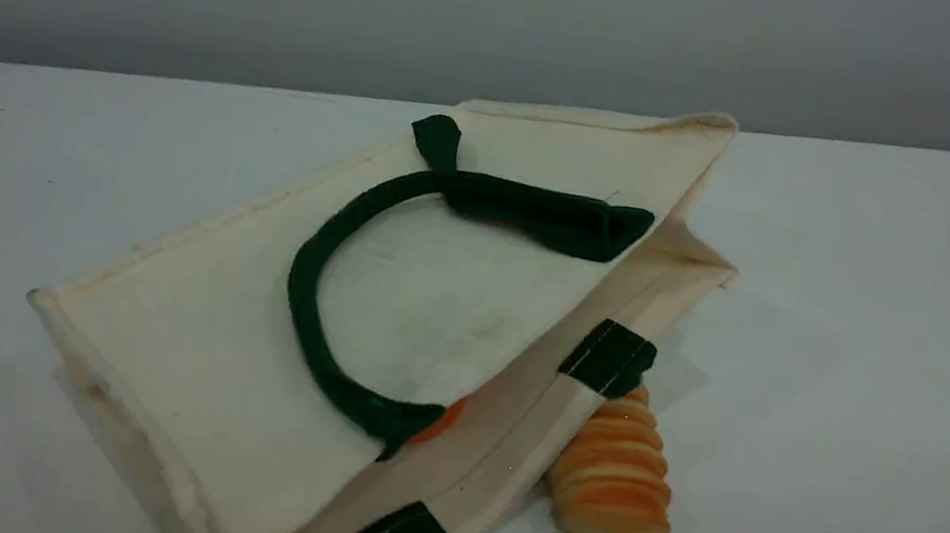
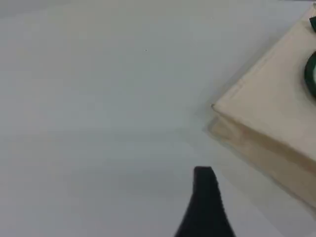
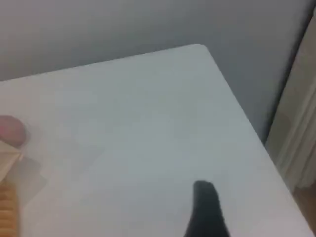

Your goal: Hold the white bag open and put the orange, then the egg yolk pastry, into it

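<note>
Grey wall is backing a pale white counter (image 1: 868, 378) in the scene view. At the centre of it the large cream-white canvas bag (image 1: 239, 354) is lying flat on its side, its mouth edge with two green tabs facing toward 4 o'clock. One dark green strap handle (image 1: 312, 299) is curving across the upper panel. A sliver of the bright orange fruit (image 1: 444, 418) is showing at the mouth edge, just under the handle's lower end. A long ridged golden-orange bread roll (image 1: 613, 472) is lying at 4 o'clock of the bag, touching its edge below one tab.

Neither arm is appearing in the scene view. In the left wrist view the left hand (image 2: 205, 207) is showing one dark fingertip over bare counter, with the bag's corner at 2 o'clock; it is standing wide open and holding nothing. In the right wrist view the right hand (image 3: 205, 210) is likewise standing open and empty above the counter, a pinkish round thing (image 3: 11, 131) sitting at the left edge, too blurred to name.
</note>
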